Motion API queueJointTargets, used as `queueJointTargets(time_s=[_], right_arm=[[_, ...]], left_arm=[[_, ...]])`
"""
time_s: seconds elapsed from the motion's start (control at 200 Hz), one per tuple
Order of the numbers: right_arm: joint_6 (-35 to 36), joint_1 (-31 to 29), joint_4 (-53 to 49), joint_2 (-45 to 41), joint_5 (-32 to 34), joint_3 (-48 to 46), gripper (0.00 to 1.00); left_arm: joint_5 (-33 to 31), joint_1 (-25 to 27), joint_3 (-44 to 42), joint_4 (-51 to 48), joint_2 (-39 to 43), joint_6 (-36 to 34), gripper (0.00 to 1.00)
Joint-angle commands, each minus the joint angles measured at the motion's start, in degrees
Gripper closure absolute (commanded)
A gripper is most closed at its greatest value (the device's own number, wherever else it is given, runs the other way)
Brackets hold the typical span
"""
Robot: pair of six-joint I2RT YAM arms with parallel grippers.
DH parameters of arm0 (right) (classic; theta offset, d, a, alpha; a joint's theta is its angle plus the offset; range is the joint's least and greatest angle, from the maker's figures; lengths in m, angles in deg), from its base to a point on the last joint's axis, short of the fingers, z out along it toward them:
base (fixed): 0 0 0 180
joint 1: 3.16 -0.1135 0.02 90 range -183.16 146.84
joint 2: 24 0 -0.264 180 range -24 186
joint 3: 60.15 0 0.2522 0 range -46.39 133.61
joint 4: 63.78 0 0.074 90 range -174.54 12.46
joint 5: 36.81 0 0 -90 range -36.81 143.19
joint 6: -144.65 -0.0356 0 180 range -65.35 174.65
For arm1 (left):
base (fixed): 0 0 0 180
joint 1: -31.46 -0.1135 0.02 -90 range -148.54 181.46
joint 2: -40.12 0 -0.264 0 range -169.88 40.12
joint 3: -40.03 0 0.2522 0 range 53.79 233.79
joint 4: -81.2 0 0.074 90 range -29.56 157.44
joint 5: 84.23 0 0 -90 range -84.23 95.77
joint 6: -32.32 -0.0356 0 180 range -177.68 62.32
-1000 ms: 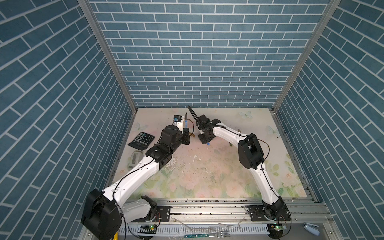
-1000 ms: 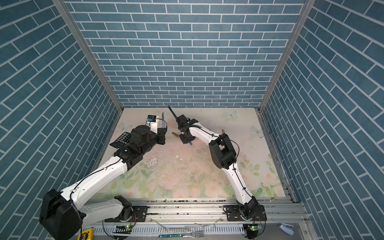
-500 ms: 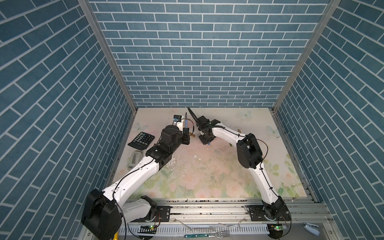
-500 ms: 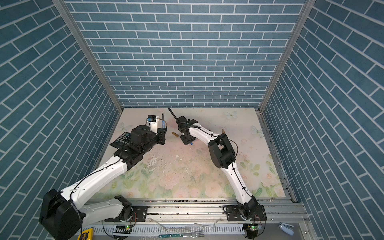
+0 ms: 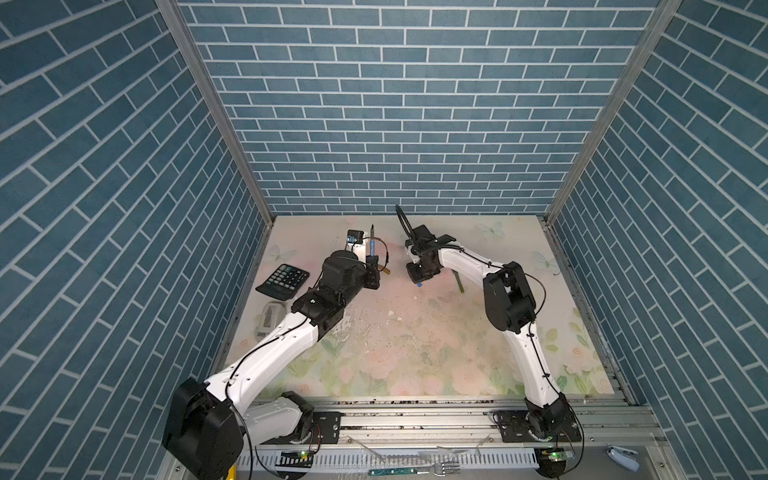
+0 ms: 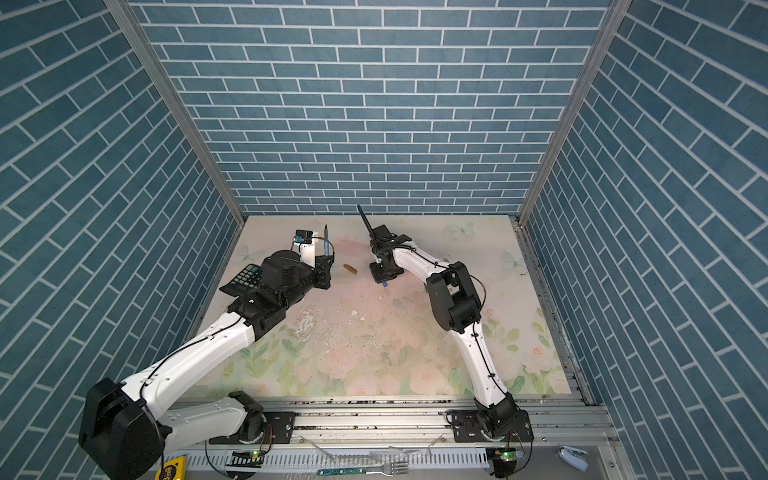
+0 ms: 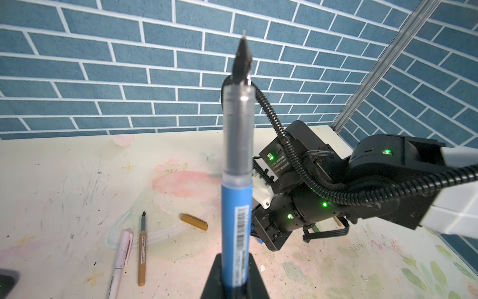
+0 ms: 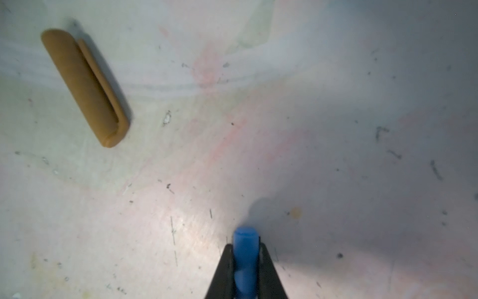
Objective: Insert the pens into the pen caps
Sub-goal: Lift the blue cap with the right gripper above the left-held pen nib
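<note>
Blue pen (image 7: 236, 207) is standing upright in the left jaws, which are pinching tight on its lower barrel, with its dark pointed tip sticking up uncapped. In both top views this pen is sitting raised above the far left-centre part of the desk (image 5: 415, 353), near the back wall.

Just to its right, the right jaws are closing on the blue cap (image 8: 245, 248), both sides pressing against it. The cap is poking out of them, pointing down at the desk, with its shadow falling just beyond. I cannot tell whether its end is touching the surface. In a top view the cap is showing as a small blue stub (image 6: 385, 284) under the right arm's wrist.

A gold cap (image 8: 82, 85) is lying flat on the desk between the two arms, apart from both. A gold pen (image 7: 142, 248) with a bare dark tip and a pink pen (image 7: 120, 259) are lying side by side nearby. A green pen (image 5: 459, 282) is lying beside the right forearm. A calculator (image 5: 282, 280) is resting at the left edge.
</note>
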Motion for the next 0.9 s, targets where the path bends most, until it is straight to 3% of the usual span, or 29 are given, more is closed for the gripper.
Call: queueJointTargets(time_s=[0.0, 0.305, 0.605, 0.895], right_arm=[[-6.1, 2.5, 3.1, -1.6, -9.3, -5.0, 0.87], [-9.6, 3.2, 15.6, -12.4, -10.5, -14.5, 0.89], [-17.4, 3.2, 40.3, -28.3, -15.7, -29.5, 0.89], [-23.3, 1.9, 57.0, -39.0, -15.6, -35.0, 0.89]], left_arm=[[0.5, -0.2, -0.3, 1.4, 0.2, -0.5, 1.0], [2.9, -0.2, -1.2, 3.6, 0.3, -0.4, 1.0], [7.5, -0.2, -4.2, 10.0, 1.8, -0.3, 1.0], [14.6, -0.1, -5.4, 14.5, 0.9, 0.6, 1.0]])
